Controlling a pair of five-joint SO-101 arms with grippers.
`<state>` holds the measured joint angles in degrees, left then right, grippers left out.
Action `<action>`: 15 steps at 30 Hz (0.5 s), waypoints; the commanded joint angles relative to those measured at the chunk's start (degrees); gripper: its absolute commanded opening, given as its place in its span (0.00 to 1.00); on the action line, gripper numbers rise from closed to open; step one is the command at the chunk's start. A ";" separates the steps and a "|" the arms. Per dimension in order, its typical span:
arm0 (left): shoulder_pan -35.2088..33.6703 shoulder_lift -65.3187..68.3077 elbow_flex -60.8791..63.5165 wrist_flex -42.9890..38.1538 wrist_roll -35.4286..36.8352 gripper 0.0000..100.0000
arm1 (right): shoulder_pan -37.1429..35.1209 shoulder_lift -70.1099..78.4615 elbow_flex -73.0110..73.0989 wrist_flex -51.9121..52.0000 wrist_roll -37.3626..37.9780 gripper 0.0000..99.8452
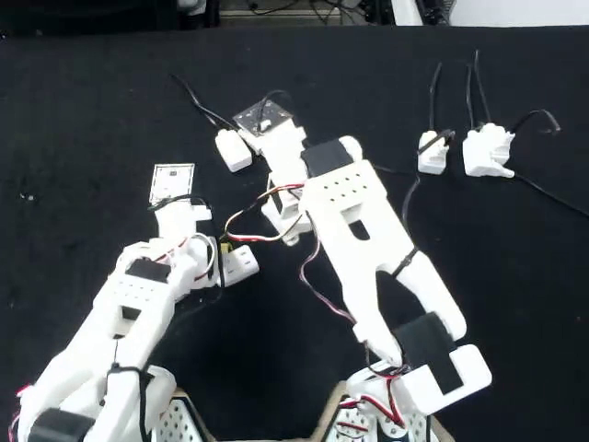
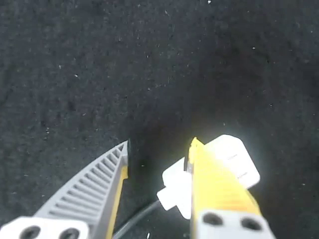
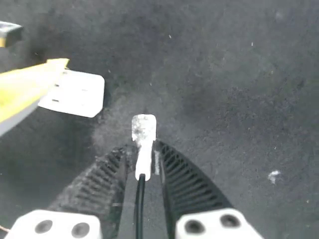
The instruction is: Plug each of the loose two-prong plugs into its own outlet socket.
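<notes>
My left gripper point(image 2: 158, 149) is open low over the black table. A white outlet socket with a black cable lies by its yellow finger point(image 2: 214, 184), partly in the gap. From above, that left gripper point(image 1: 187, 224) sits just left of the flat white outlet socket point(image 1: 172, 181). My right gripper point(image 3: 144, 148) is shut on a slim white plug point(image 3: 143, 139), whose cable runs back between the fingers. Beyond it lies the outlet socket point(image 3: 75, 92), by a yellow fingertip point(image 3: 37, 79). In the high view the right gripper point(image 1: 247, 145) is beside a white plug point(image 1: 232, 149).
Two more white plug pieces point(image 1: 433, 153) point(image 1: 488, 151) with black cables lie at the far right of the black table point(image 1: 83, 110). Cables trail toward the back edge. The right arm's body point(image 1: 368, 239) spans the middle, and bare cloth lies at far left.
</notes>
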<state>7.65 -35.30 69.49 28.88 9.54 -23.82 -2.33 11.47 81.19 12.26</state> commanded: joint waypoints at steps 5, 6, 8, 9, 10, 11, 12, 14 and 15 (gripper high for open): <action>-6.37 -8.35 -0.75 5.54 0.00 0.21 | 0.70 -2.68 0.75 -1.67 0.53 0.01; -7.25 -8.70 -1.10 7.30 -1.14 0.21 | 0.70 -2.68 0.75 -1.67 0.53 0.01; -8.04 -8.88 -1.54 10.81 -4.31 0.21 | 0.70 -2.68 0.75 -1.67 0.44 0.01; -8.04 -8.70 -1.54 12.40 -5.63 0.21 | 0.70 -2.68 0.75 -1.67 0.44 0.01; -7.96 -8.26 -1.54 13.36 -6.59 0.21 | 0.70 -2.68 0.75 -1.76 0.44 0.01; -7.96 -7.65 -1.63 14.07 -7.38 0.21 | 0.70 -2.68 0.75 -1.76 0.35 0.01; -7.96 -6.86 -1.89 14.59 -7.91 0.21 | 0.70 -2.68 0.75 -1.76 0.35 0.01; -7.96 -4.66 -3.03 14.95 -8.18 0.21 | 0.70 -2.68 0.75 -1.76 0.35 0.01; -7.96 -3.34 -3.56 14.95 -8.26 0.21 | 0.70 -2.68 0.75 -1.76 0.35 0.01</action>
<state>0.35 -41.54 70.37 42.86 2.59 -24.00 -2.42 12.44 80.40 12.26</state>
